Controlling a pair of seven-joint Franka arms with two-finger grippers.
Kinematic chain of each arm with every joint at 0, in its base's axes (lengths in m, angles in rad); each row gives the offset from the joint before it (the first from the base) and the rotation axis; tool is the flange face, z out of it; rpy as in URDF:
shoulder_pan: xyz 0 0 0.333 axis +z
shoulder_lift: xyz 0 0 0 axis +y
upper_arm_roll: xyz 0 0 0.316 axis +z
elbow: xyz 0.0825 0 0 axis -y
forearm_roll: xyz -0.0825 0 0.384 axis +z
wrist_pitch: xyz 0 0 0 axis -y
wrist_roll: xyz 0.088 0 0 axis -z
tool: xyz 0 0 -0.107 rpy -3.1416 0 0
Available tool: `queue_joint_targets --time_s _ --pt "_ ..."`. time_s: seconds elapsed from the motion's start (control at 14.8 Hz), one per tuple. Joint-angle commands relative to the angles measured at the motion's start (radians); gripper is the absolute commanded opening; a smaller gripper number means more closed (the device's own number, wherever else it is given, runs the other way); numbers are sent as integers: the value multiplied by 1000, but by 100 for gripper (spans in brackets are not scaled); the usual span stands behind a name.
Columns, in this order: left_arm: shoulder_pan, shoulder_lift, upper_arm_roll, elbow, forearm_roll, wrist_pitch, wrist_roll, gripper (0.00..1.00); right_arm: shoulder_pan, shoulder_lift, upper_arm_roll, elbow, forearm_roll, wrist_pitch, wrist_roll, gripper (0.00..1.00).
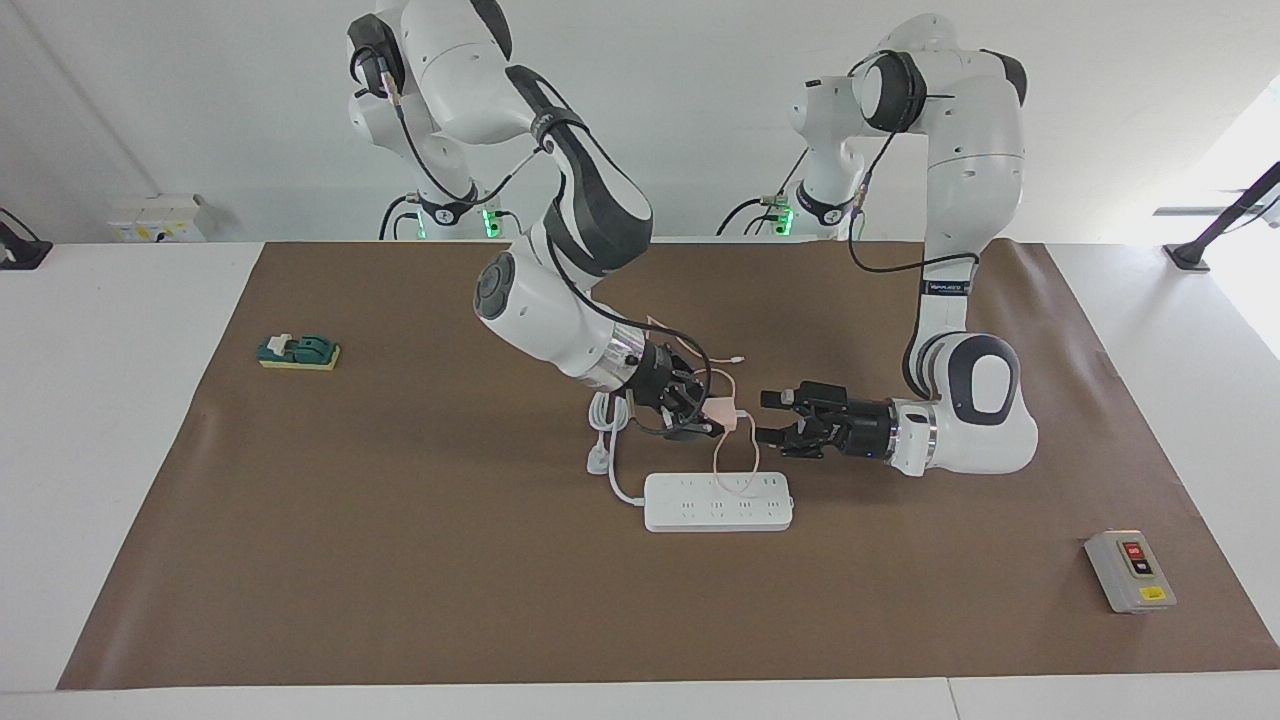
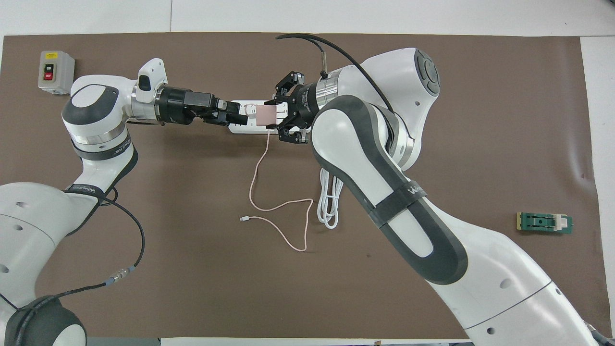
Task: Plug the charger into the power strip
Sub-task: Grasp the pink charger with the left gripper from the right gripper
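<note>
My right gripper (image 1: 712, 415) is shut on the charger (image 1: 724, 410), a small pale pink cube, and holds it in the air well above the power strip (image 1: 718, 502). In the overhead view the charger (image 2: 265, 116) and the right gripper (image 2: 275, 116) cover most of the power strip (image 2: 236, 128). The thin pink cable (image 2: 254, 178) hangs from the charger and trails over the mat toward the robots. My left gripper (image 1: 768, 418) is open and level with the charger. In the overhead view the left gripper (image 2: 242, 117) points at the charger from a short gap away.
The strip's thick white cord (image 2: 329, 202) lies coiled on the brown mat, nearer to the robots than the strip. A grey switch box (image 1: 1130, 570) stands toward the left arm's end. A green block (image 1: 298, 352) lies toward the right arm's end.
</note>
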Motion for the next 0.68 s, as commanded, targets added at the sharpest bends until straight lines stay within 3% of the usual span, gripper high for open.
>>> queue_joint_targets --time_s 0.0,0.47,0.61 --pt "8 1 0 -16 -18 -25 53 100 -4 49 9 66 6 -12 28 0" --pt "-5 5 0 -22 -56 76 63 100 -15 49 16 74 41 -42 26 0" --pt "-12 -45 -2 -103 -61 98 73 100 -18 48 16 74 48 -42 26 0"
